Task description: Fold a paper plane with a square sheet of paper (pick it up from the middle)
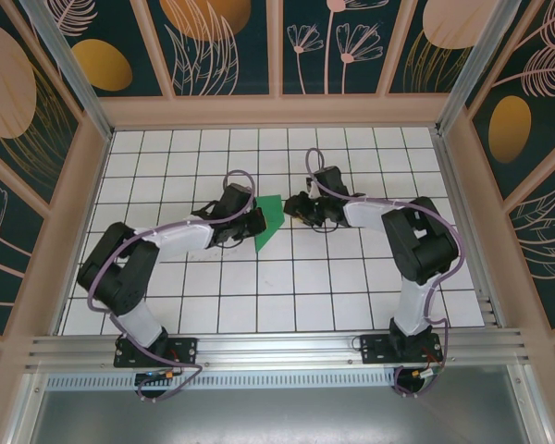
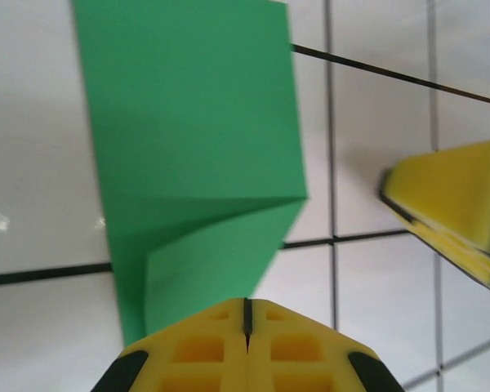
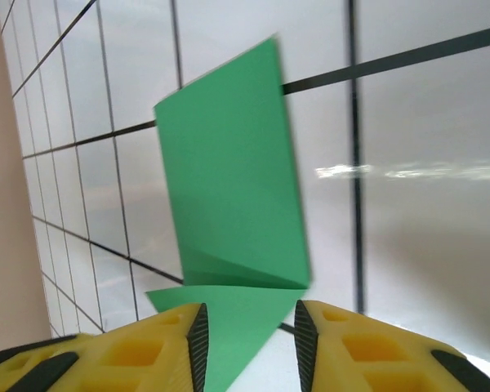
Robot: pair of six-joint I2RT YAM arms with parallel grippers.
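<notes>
The square sheet of paper (image 1: 269, 220) lies partly folded on the white grid table, bright green, with a creased flap pointing toward the near side. In the left wrist view the paper (image 2: 196, 147) runs down to my left gripper (image 2: 247, 314), whose jaws are pressed together at the flap's tip. I cannot tell whether paper is pinched there. My left gripper (image 1: 255, 224) sits at the sheet's left edge. My right gripper (image 1: 294, 208) is at the sheet's right edge. Its jaws (image 3: 247, 327) stand apart, with the paper's (image 3: 229, 188) lower flap showing in the gap, untouched.
A yellow finger (image 2: 453, 204) of the right gripper hovers just right of the sheet in the left wrist view. Wooden frame rails and patterned walls enclose the table (image 1: 351, 296) on three sides. Both arm bases stand at the near edge.
</notes>
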